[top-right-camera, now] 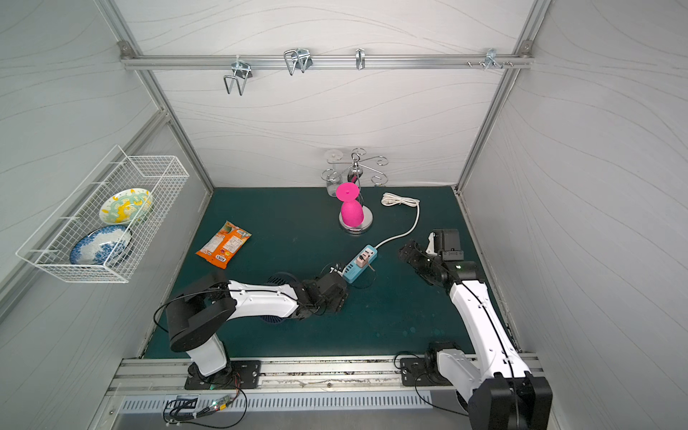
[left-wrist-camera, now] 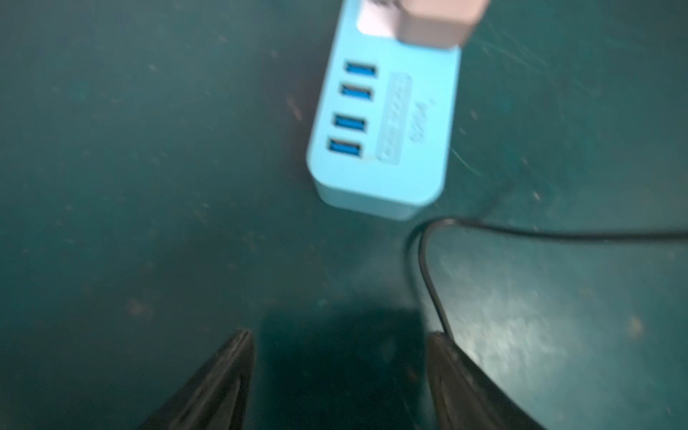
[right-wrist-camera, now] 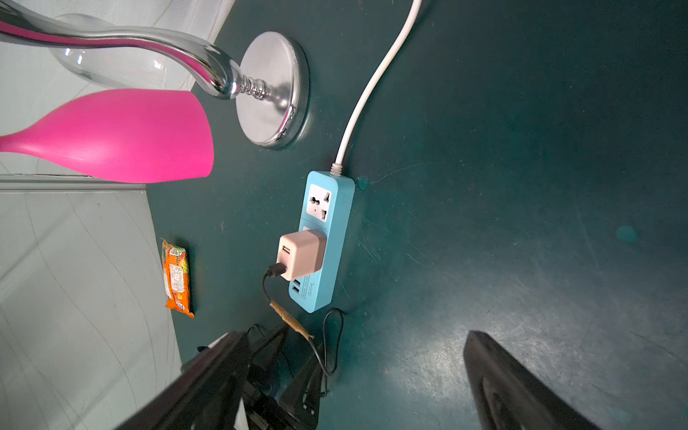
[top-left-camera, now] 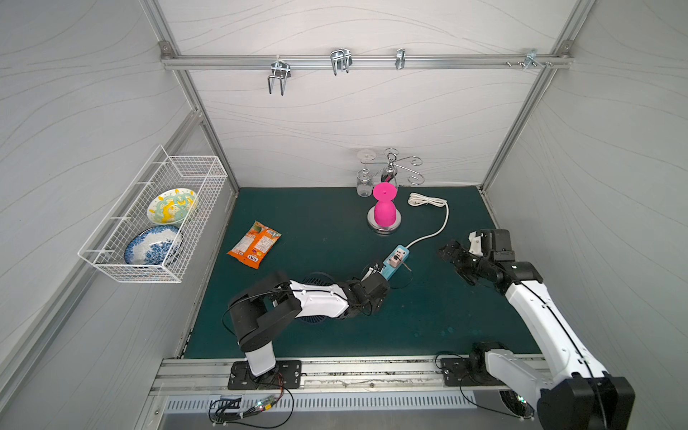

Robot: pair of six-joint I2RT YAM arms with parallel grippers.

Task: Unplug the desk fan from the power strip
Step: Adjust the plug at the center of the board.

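Dark green matting carries the power strip [right-wrist-camera: 325,242], its pink cube plug [right-wrist-camera: 301,255] seated in the white socket face. If unbraced, the light strip could lift with the plug. The left gripper [left-wrist-camera: 338,372], parted and empty, sits just short of the strip's near end; the right gripper [right-wrist-camera: 357,376] waits, spread wide, well apart. The desk fan [top-left-camera: 316,279] lies under the left arm.

You see a smooth plastic strip [right-wrist-camera: 327,238], light blue, just ahead of your left gripper [left-wrist-camera: 338,335], lying on a matt, scuffed green mat [right-wrist-camera: 521,186]. Left of your right gripper [right-wrist-camera: 357,346]: a polished, mirror-bright metal stand [right-wrist-camera: 271,89].
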